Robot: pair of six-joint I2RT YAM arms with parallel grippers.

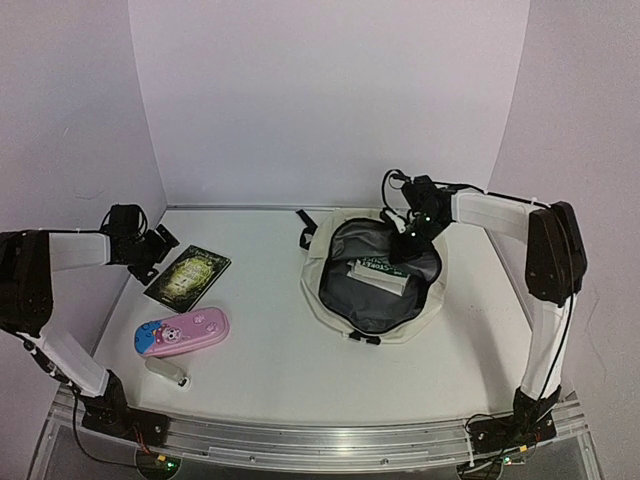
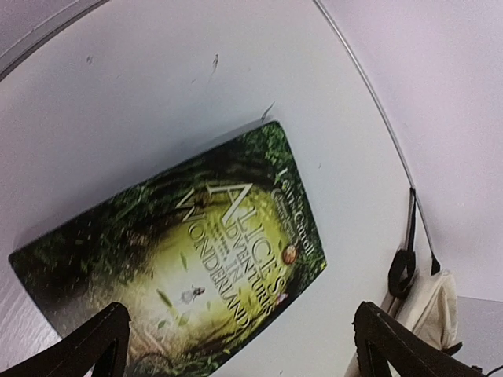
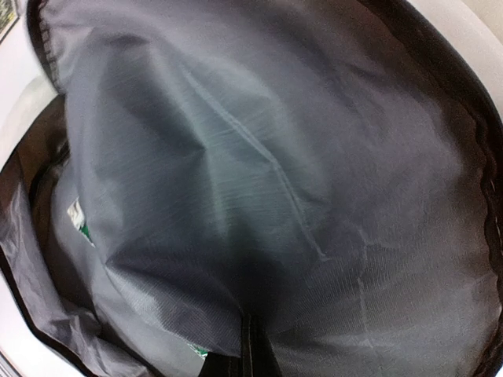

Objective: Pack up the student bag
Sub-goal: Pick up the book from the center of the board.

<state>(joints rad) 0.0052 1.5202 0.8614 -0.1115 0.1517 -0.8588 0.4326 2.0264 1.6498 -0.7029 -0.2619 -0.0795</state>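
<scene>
The cream student bag lies open in the middle right of the table, grey lining showing, and it shows at the edge of the left wrist view. A white and green book lies inside it. My right gripper is at the bag's far rim, shut on a fold of the lining. My left gripper is open just above the green "Alice's Adventures in Wonderland" book, which lies flat on the table.
A pink cartoon pencil case lies in front of the green book. A small white tube lies near the table's front left edge. A black strap trails from the bag's far left side.
</scene>
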